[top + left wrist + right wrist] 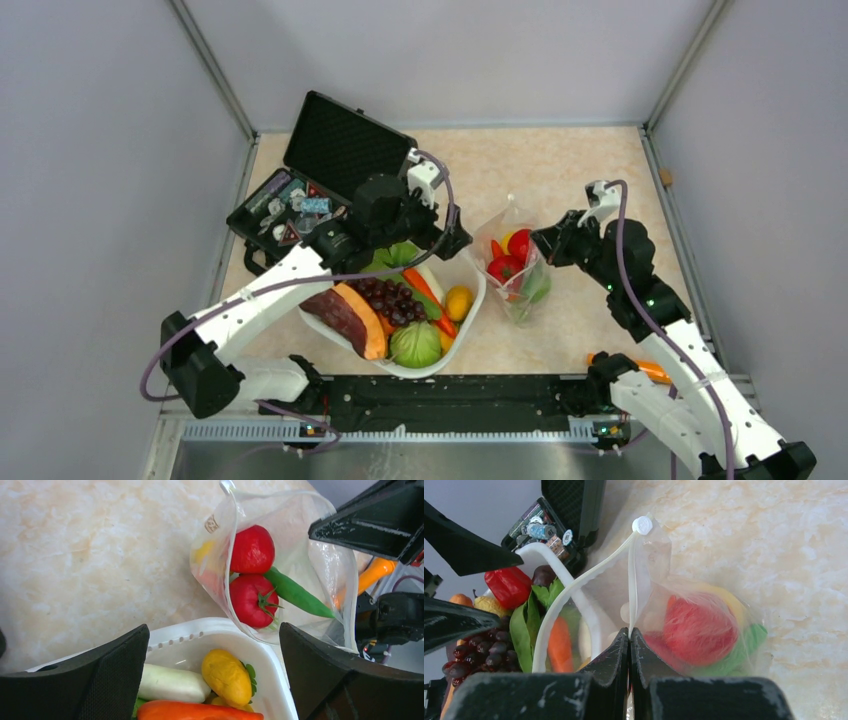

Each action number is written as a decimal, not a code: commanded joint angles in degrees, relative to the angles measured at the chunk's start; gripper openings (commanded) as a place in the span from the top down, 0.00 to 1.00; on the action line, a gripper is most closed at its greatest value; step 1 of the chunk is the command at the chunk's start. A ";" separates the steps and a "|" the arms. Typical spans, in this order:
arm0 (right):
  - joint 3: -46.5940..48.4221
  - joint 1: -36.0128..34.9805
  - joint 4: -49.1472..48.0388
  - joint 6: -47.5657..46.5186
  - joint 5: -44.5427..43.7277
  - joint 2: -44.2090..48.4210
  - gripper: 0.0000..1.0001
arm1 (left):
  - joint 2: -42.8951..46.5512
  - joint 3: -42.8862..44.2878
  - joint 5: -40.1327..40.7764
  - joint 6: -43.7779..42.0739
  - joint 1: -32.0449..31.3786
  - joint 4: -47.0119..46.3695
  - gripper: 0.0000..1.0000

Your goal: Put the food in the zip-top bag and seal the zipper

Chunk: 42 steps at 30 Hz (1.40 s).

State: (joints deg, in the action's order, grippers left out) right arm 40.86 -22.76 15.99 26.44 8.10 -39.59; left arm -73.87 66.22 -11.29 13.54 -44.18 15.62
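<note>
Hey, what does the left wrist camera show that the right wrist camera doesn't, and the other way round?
Only the left wrist: a direct look into the open mouth of the zip-top bag at two red tomatoes and the green pod.
Only the right wrist: the black case, the grapes.
Both: the bag with food inside, and the white basket.

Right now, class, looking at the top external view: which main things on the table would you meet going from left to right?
black hard case → white basket → zip-top bag → orange toy piece
</note>
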 commanded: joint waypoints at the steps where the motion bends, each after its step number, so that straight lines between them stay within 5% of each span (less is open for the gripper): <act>1: 1.34 -0.18 -2.92 0.68 0.50 0.41 1.00 | 3.78 -1.07 3.45 1.16 2.26 0.14 0.01; 15: 1.88 -0.20 -2.86 0.44 0.56 -0.03 1.00 | 11.89 -2.66 -0.09 -11.72 3.53 21.17 0.01; 22: 1.94 -0.19 -2.60 0.63 0.36 0.16 1.00 | 3.44 -0.94 -7.40 -12.87 3.55 23.84 0.01; 30: 1.94 -0.18 -1.20 0.28 -0.77 1.05 1.00 | -5.44 5.53 -20.20 -24.39 2.96 34.16 0.06; 42: 1.39 -0.18 -1.03 0.13 -0.55 0.34 1.00 | -6.15 2.22 -13.67 -35.67 -3.01 33.03 0.09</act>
State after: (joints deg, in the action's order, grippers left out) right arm 40.86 -22.76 16.78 26.63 7.60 -39.40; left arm -80.42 69.41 -27.59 -17.26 -45.45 51.29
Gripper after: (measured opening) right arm 0.004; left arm 0.906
